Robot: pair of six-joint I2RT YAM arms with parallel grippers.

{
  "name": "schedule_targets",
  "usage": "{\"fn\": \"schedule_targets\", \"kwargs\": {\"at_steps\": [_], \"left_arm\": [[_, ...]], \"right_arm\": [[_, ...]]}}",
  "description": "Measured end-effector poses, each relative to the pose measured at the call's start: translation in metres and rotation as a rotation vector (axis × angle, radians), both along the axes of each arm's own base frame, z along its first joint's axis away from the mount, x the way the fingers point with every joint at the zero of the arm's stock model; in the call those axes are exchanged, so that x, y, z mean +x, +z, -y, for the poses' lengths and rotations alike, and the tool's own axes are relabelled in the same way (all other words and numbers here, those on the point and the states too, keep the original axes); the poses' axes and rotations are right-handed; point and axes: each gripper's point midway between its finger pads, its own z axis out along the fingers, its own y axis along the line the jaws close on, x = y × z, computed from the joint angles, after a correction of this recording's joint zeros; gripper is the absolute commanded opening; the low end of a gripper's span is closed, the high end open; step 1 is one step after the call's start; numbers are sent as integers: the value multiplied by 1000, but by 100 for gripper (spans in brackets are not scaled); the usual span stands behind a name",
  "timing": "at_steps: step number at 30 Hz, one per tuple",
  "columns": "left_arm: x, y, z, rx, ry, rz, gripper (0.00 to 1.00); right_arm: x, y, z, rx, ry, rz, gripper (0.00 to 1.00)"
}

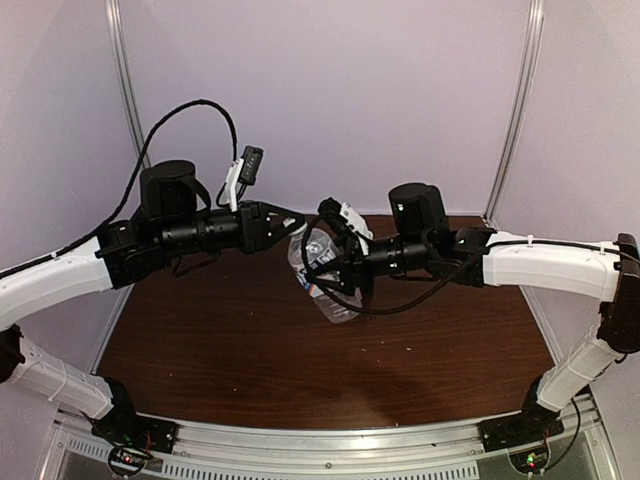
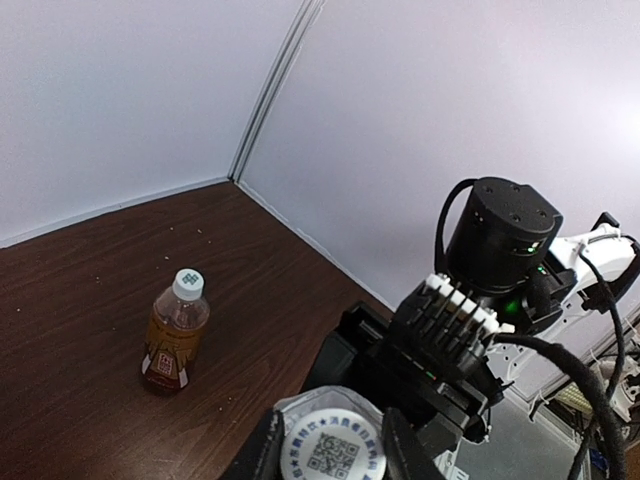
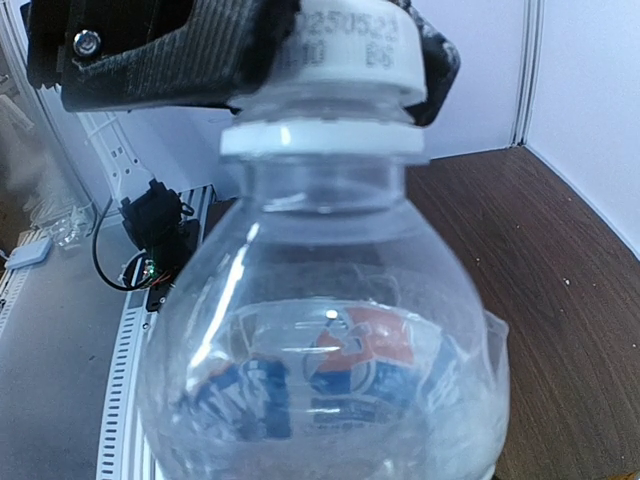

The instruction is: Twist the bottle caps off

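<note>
My right gripper [image 1: 335, 272] is shut on the clear bottle [image 1: 322, 280] with the white-blue label and holds it tilted above the table. The bottle fills the right wrist view [image 3: 330, 370] and hides my right fingers there. My left gripper [image 1: 290, 228] is shut on its white cap [image 2: 333, 452], one finger [image 2: 262, 455] on each side. The cap also shows in the right wrist view [image 3: 345, 55] with the left fingers [image 3: 150, 50] round it. The amber bottle [image 2: 175, 335] stands upright on the table with its white cap [image 2: 188, 283] on. It is hidden in the top view.
The dark wooden table [image 1: 250, 340] is closed in by white walls [image 1: 350, 90] at the back and sides. A black cable [image 1: 390, 300] loops under the right wrist. The amber bottle stands well away from the back corner [image 2: 235, 180].
</note>
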Motion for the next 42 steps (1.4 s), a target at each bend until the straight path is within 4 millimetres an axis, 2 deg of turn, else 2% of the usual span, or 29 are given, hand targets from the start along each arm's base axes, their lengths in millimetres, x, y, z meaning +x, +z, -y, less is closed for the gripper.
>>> {"fn": "schedule_targets", "kwargs": {"at_steps": [4, 11, 15, 19, 23, 30, 38, 42], "left_arm": [[0, 0, 0, -1, 5, 2, 36], [0, 0, -1, 22, 1, 43, 60], [-5, 9, -6, 27, -8, 99, 72], [-16, 24, -14, 26, -37, 175, 79], [-33, 32, -16, 32, -108, 246, 80], [-57, 31, -12, 49, -258, 323, 79], [-77, 33, -7, 25, -379, 359, 72], [-81, 28, -1, 23, -425, 356, 64]], "right_arm": [[0, 0, 0, 0, -2, 2, 46], [-6, -2, -1, 7, 37, -1, 46], [-13, -2, -1, 13, 78, -6, 46], [-21, -1, -2, 22, 124, -16, 46], [-32, 1, -2, 35, 182, -29, 47], [-58, 7, -1, 71, 330, -72, 47], [-77, 16, 3, 101, 440, -102, 47], [-80, 20, 3, 113, 466, -102, 47]]}}
